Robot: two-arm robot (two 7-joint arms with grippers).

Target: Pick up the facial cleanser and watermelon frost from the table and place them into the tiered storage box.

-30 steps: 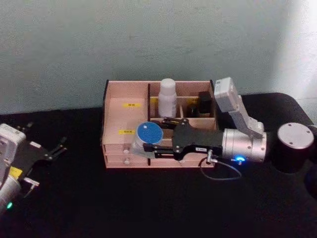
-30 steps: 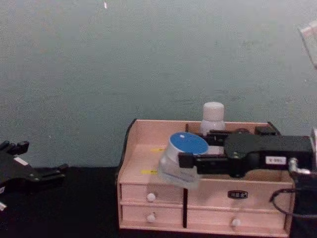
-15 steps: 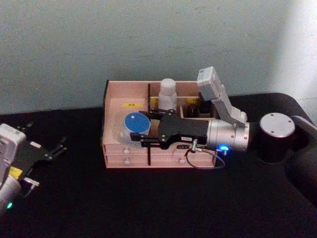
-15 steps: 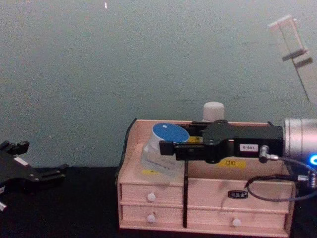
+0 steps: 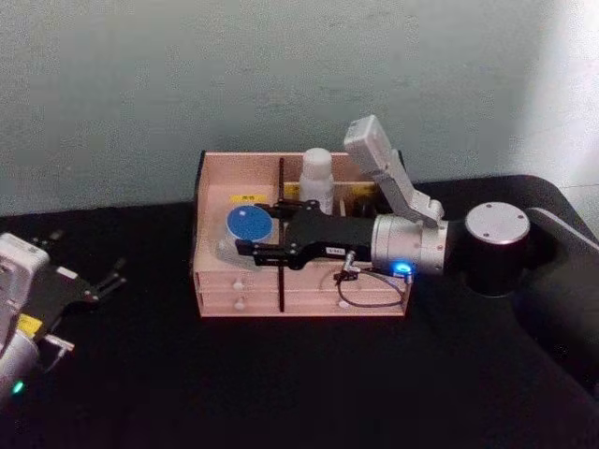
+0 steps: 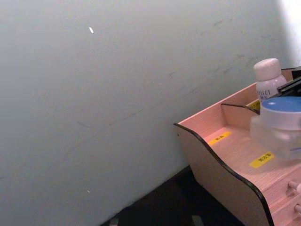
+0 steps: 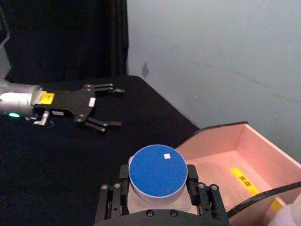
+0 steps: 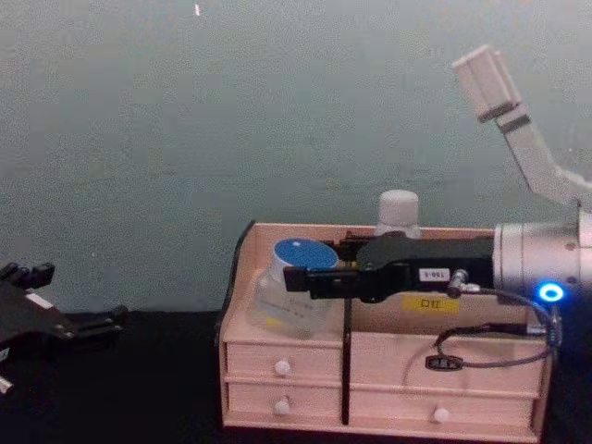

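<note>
Glass watermelon frost (image 8: 287, 294) half-hidden in gripper (image 7: 158, 190)

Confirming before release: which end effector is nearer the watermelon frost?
Right. The right end effector is shut on the watermelon frost at the left compartment of the tiered storage box; the left end effector is open, far to its left.
</note>
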